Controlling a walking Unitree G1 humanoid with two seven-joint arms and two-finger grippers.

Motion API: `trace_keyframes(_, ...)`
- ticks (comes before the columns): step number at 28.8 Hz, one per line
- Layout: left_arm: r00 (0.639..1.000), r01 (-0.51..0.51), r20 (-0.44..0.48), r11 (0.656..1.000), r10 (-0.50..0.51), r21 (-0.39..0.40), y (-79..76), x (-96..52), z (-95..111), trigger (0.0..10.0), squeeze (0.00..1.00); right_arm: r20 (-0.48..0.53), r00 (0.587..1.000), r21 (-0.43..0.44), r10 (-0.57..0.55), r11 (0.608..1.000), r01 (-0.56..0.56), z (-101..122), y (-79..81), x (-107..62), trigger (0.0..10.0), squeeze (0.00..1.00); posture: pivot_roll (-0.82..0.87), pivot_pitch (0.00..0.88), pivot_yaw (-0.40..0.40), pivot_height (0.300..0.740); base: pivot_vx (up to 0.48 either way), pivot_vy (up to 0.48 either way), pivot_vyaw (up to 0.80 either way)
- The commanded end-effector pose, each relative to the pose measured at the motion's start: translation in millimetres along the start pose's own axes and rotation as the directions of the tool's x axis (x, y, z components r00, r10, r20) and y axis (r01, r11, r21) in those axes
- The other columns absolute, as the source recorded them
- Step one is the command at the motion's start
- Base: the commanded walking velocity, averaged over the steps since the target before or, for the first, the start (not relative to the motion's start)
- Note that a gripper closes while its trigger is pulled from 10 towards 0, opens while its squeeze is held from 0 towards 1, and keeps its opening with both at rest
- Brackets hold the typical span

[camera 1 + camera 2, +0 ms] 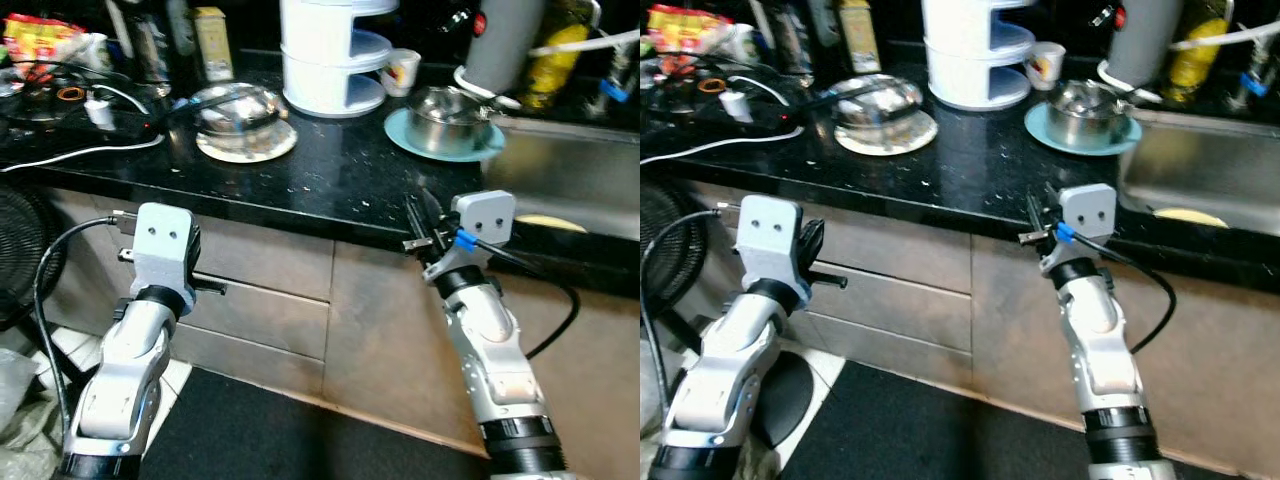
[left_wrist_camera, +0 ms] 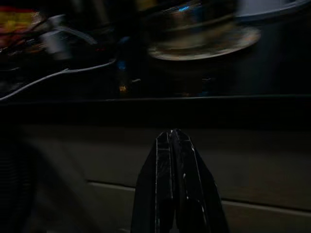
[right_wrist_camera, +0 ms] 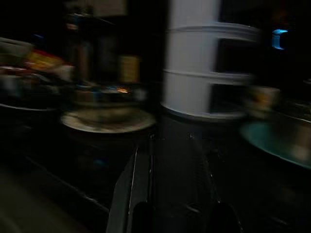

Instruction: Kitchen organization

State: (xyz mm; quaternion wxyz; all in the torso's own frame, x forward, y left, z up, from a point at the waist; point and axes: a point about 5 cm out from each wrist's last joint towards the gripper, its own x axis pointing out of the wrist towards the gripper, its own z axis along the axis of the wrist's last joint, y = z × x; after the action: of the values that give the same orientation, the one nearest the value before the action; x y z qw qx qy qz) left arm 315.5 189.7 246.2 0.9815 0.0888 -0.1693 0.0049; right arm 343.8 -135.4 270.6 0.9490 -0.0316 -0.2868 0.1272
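Nearest me, my left tool [image 1: 212, 287] hangs before the grey drawer front [image 1: 260, 310] under the black stone bench [image 1: 330, 180], fingers pressed together and holding nothing. My right tool [image 1: 425, 225] is at the bench's front edge, fingers a little apart as far as the dark, blurred wrist view lets me judge, also empty. Farther back sit a steel bowl on a cream plate [image 1: 240, 125], a steel pot on a round teal plate [image 1: 445, 125], and a white tiered plastic rack [image 1: 333, 55]. To reach them well, I should raise each tool clear of the edge first, then approach slowly and level.
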Motion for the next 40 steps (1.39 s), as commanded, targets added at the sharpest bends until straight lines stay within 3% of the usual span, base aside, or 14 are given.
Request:
trace_keyframes(1,1.000,0.019,-0.015,1.000,-0.019,-0.004,-4.5,-2.0,-2.5,10.0,0.00,-0.036,0.999,-0.019,-0.018,1.000,0.017,-7.2,-8.1,-6.2,10.0,0.00,0.02,0.199,-0.028,0.740,0.307,0.000,0.00)
trace_keyframes(40,0.999,0.054,-0.010,0.999,-0.054,-0.001,-6.4,0.8,2.6,10.0,0.00,-0.020,0.999,-0.005,-0.036,0.999,0.036,-4.1,-8.4,-6.5,10.0,0.00,0.03,0.188,-0.006,0.740,0.296,0.000,0.00)
